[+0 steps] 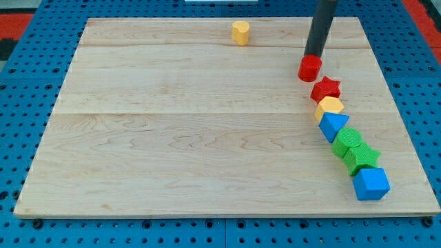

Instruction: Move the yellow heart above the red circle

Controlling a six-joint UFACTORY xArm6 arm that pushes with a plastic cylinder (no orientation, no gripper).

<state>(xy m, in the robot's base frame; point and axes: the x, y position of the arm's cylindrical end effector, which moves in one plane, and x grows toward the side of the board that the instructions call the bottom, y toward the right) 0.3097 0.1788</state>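
Yellow heart-shaped block is sitting near the wooden board's top edge, well apart to the view's left of my tip. My tip, holding nothing, is touching the red circular block from above

The wooden board is pale, made of a few long planks, and it lies on a blue base with many small holes. Near the view's top, a little right of the middle, the yellow heart stands alone. Along the view's right side the other blocks make a close chain going down: the red circle, then a red star, a yellow block, a blue triangle, a green block, a green star and a blue cube
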